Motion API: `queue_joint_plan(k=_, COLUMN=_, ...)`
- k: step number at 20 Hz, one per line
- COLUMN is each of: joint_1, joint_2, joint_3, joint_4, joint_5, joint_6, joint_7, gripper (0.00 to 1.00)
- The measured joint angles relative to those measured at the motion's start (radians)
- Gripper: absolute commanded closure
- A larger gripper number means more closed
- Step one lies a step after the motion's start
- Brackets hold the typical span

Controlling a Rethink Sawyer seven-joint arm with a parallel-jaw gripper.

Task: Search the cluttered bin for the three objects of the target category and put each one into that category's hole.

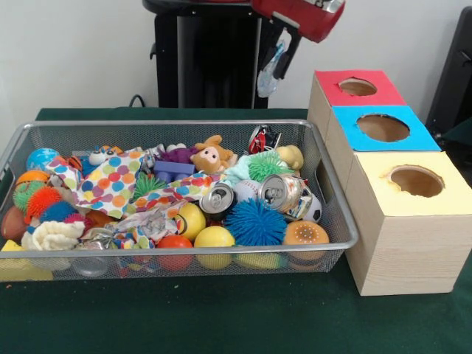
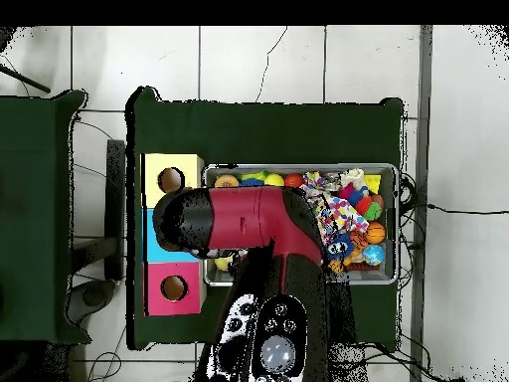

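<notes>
**Spotter:** Right, operator, your gripper [image 1: 276, 70] hangs high behind the bin's [image 1: 110, 135] far right corner. It is well clear of the contents and level with the pedestal behind it.

**Operator:** Jaws?

**Spotter:** They are nearly closed. Something pale and translucent hangs at the tip and blurs the outline. From overhead, the red arm [image 2: 249, 217] lies across the bin's box-side half, and its dark head covers most of the blue box, so the gripper is hidden there.

**Operator:** Where are the holes?

**Spotter:** You have three boxes in a row, touching each other, just beside the bin's right end in the front view. The red-topped box [image 1: 335, 92] is farthest, the blue-topped box [image 1: 413, 136] is in the middle and the yellow-topped box [image 1: 450, 195] is nearest. Each has one round hole in its top.

**Operator:** And the candidates?

**Spotter:** All are in the bin, except the translucent plastic in the gripper. Two drink cans [image 1: 217, 198] lie on their sides near the middle, with a blue spiky ball [image 1: 254, 221] in front of and between them. A yellow ball [image 1: 214, 237] and an orange ball [image 1: 306, 234] sit against the near wall. A tan plush animal [image 1: 212, 155] lies toward the far wall, and a green spiky ball [image 1: 267, 166] is just right of it. A polka-dot cloth [image 1: 110, 181] drapes over the left half. I cannot tell from here which category you want.
</notes>
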Motion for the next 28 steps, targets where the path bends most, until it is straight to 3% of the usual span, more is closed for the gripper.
queue_joint_plan(k=17, joint_1=0.008, joint_2=0.000, joint_3=0.044, joint_4=-0.051, joint_5=-0.004, joint_6=0.096, joint_7=0.000, gripper=1.00)
queue_joint_plan(k=28, joint_1=0.063, joint_2=0.022, joint_3=0.045, joint_4=-0.129, joint_5=-0.008, joint_6=0.170, joint_7=0.000, gripper=1.00)
